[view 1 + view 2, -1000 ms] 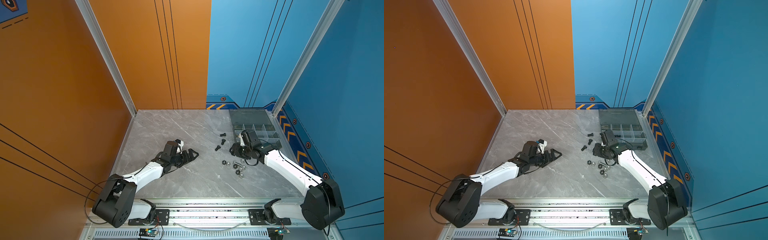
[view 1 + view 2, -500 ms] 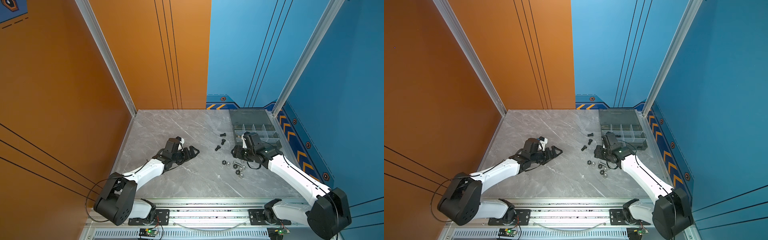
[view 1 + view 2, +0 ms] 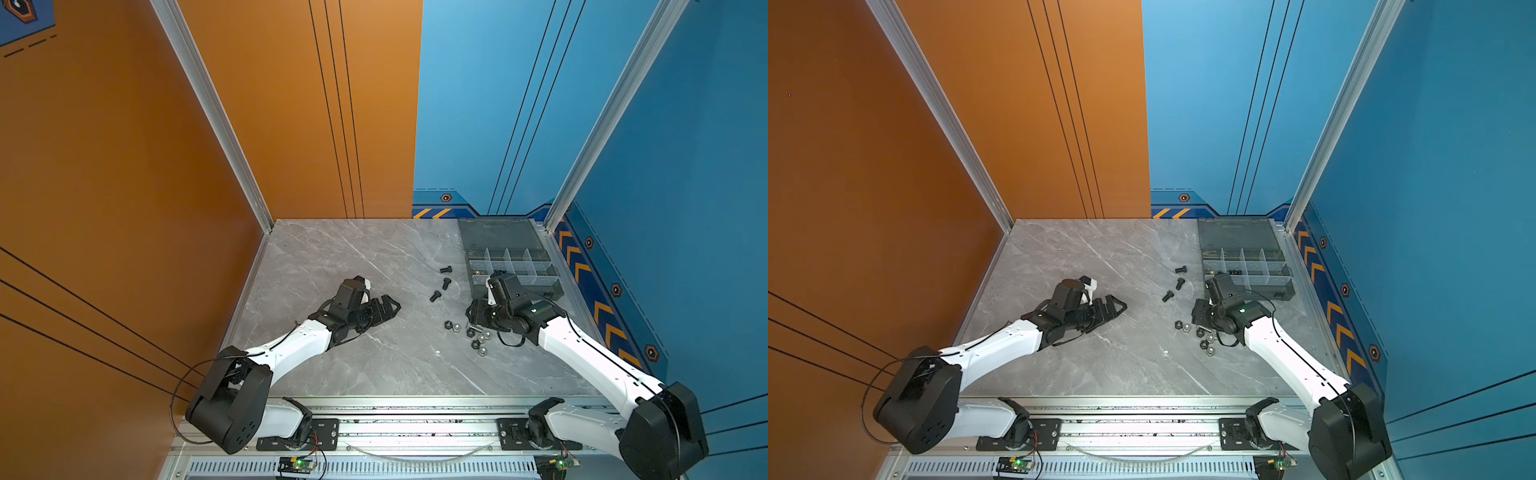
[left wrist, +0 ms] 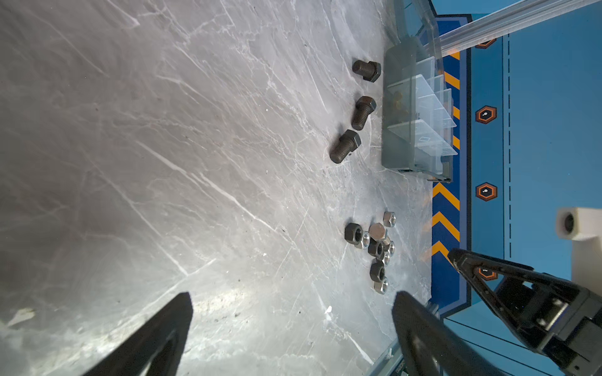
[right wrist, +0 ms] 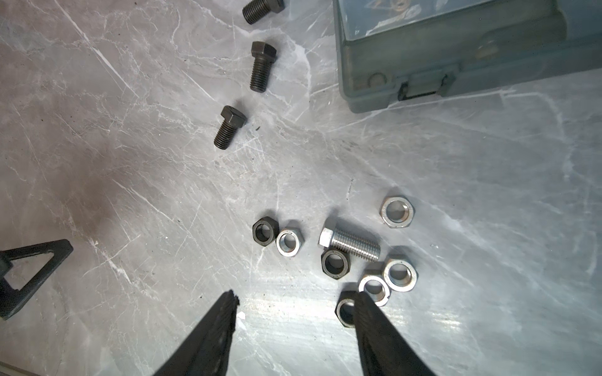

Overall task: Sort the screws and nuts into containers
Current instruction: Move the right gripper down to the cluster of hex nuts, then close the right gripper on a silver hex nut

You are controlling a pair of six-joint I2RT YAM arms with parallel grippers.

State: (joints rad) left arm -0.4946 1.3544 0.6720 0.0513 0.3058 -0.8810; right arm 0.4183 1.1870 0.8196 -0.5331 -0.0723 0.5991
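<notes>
Grey marbled counter point(image 3: 353, 365), carrying all items; containers point(image 3: 544, 272), a smoky organizer box at the far right corner, its lid point(image 3: 498, 232) laid open toward the far edge; left end effector point(image 3: 390, 308), released and empty, held low left of centre; right end effector point(image 5: 293, 301), released, nothing between its fingers, low over the right side midway between the far and near edges, one finger point(image 5: 374, 325) hiding part of a black nut point(image 5: 345, 309); black screws point(image 5: 259, 66), three, in a loose row off the box's left wall; silver screw point(image 5: 350, 242), lying among the nuts point(image 5: 400, 275), eight in silver and black, several touching. Risk: a pinch in this crowd likely takes two pieces or flicks a neighbour away, and the silver screw could land with the nuts. Change over the last second: the right end effector has come from the box's front wall down to the cluster; loose hardware unmoved.
</notes>
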